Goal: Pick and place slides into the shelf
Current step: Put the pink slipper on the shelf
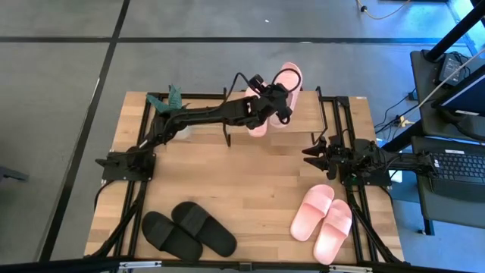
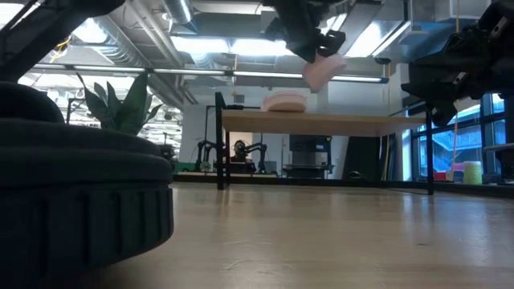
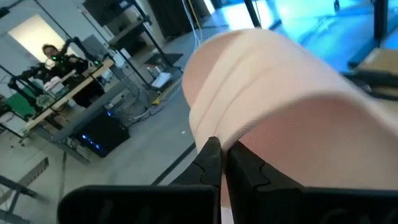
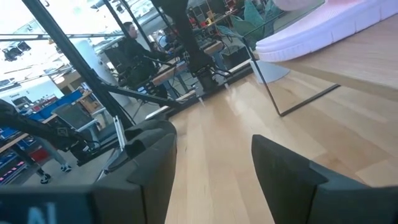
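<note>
While one pink slide (image 1: 258, 121) lies on the shelf (image 1: 303, 111) at twelve o'clock, left end effector (image 1: 282, 102) clamps its mate (image 1: 286, 80); right end effector (image 1: 312, 155) gapes empty; two pairs remain on the surface (image 1: 250, 182).

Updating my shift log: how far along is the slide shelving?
Done: one pale pink foam slide lies on the wooden-topped shelf. In hand: the left gripper holds its mate above the shelf. Left: pink pair, black pair. Right gripper waits open.
</note>
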Motion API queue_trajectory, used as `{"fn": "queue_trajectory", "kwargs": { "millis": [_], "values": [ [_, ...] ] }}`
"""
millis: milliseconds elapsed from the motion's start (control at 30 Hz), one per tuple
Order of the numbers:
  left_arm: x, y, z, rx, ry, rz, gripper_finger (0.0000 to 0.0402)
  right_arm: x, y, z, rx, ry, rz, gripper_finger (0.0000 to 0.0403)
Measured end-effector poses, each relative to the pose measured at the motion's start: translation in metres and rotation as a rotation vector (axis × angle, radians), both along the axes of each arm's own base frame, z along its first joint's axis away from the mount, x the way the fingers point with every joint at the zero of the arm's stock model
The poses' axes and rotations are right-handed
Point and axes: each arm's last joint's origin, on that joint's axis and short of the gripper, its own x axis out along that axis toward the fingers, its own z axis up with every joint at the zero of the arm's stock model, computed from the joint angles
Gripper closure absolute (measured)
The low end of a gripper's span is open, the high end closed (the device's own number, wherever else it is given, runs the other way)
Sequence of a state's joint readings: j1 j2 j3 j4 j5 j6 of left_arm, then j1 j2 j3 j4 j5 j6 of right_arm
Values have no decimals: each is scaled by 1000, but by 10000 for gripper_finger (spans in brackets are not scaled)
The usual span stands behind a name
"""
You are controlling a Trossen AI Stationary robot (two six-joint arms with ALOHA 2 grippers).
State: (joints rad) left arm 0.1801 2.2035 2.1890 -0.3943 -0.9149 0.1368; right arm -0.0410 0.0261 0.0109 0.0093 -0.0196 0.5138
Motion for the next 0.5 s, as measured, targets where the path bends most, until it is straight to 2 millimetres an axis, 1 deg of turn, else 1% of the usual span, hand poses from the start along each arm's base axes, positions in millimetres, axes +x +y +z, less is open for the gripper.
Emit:
{"fn": "queue_trajectory", "kwargs": {
  "millis": [200, 400, 500],
  "values": [
    [9, 11, -20, -1, 39, -3, 401, 0, 0, 0, -6, 0, -1, 192],
    [10, 20, -24, -16, 24, -3, 401, 0, 0, 0, -3, 0, -3, 192],
    [12, 21, -30, -50, 7, -35, 401, 0, 0, 0, -2, 0, -3, 192]
  ]
}}
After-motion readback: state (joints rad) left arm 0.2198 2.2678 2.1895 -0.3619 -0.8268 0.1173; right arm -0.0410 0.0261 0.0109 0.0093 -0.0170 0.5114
